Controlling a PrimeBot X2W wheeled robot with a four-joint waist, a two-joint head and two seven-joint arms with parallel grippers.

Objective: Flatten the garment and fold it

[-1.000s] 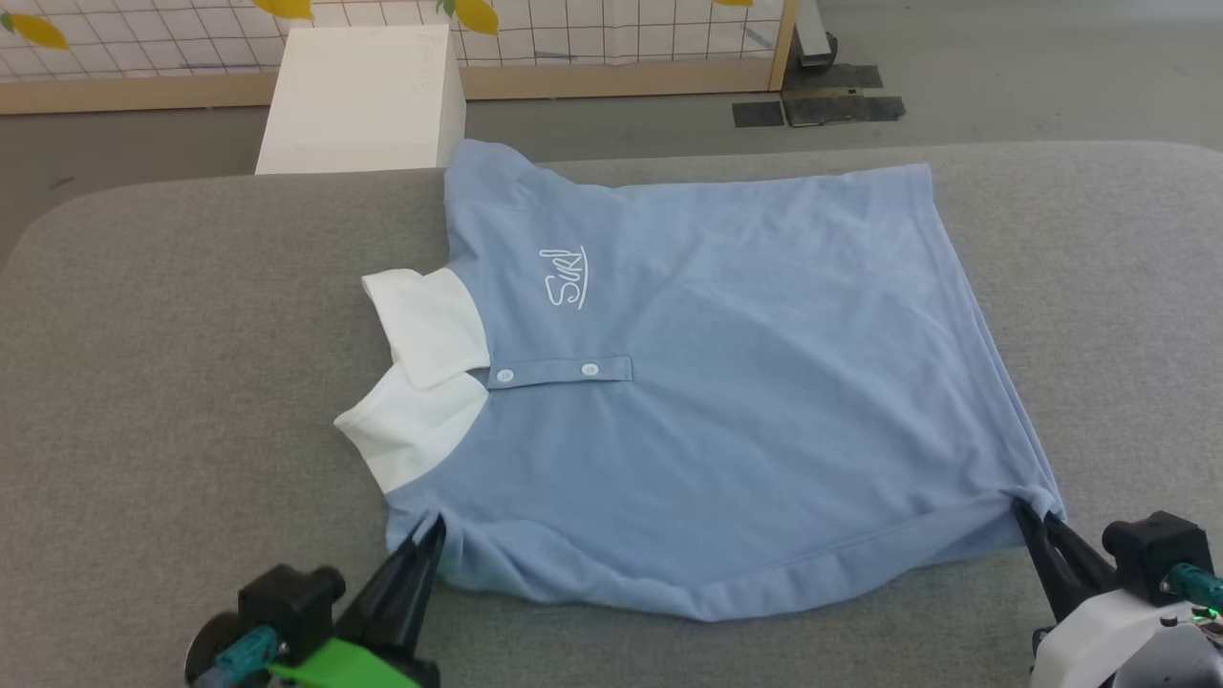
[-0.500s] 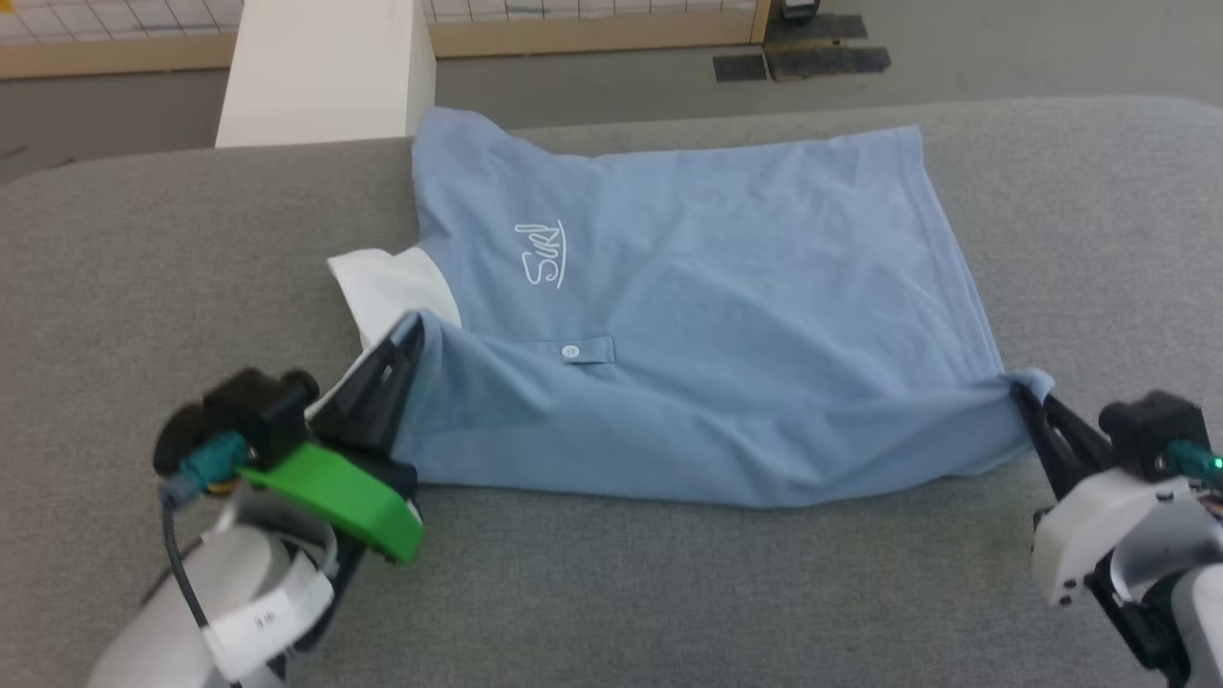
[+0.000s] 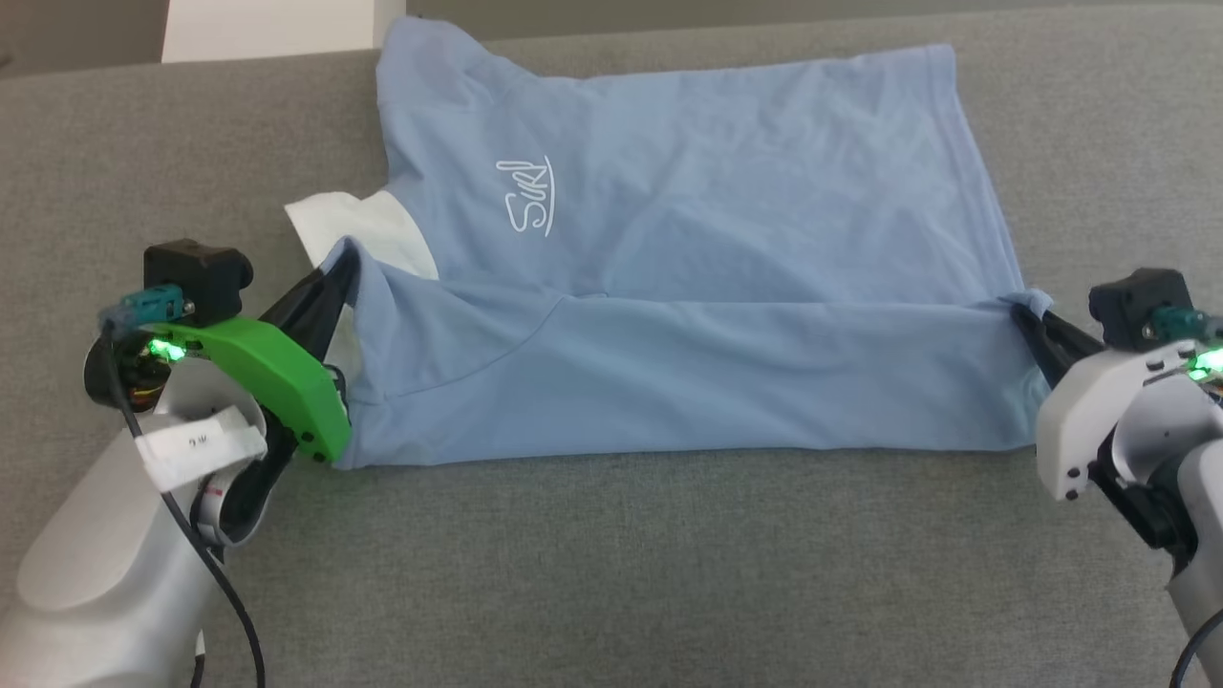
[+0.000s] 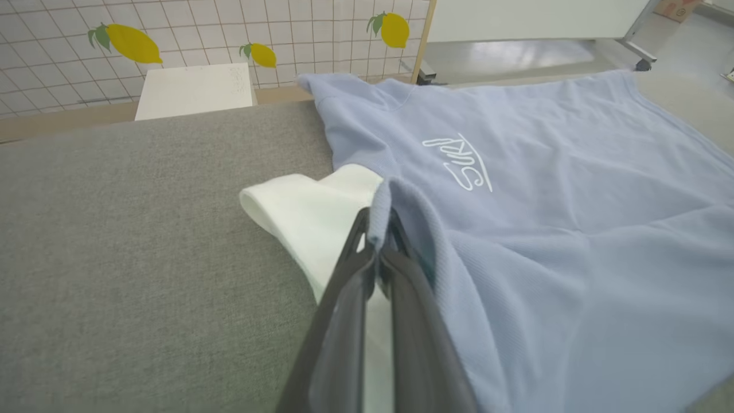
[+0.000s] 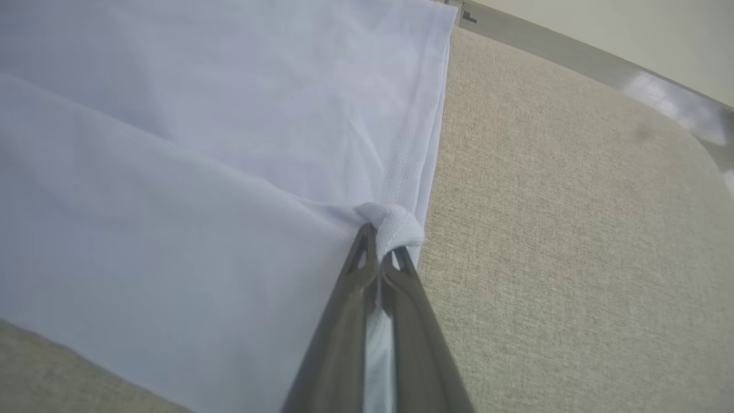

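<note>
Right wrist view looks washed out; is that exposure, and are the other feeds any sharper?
Right wrist view: overexposed, the light blue knit polo shirt reads pale lilac, the grey fabric-covered table beige, glare at the upper right. Left wrist view: truer colour, the left gripper blurred near the lens. Head view: sharp, evenly lit.
</note>
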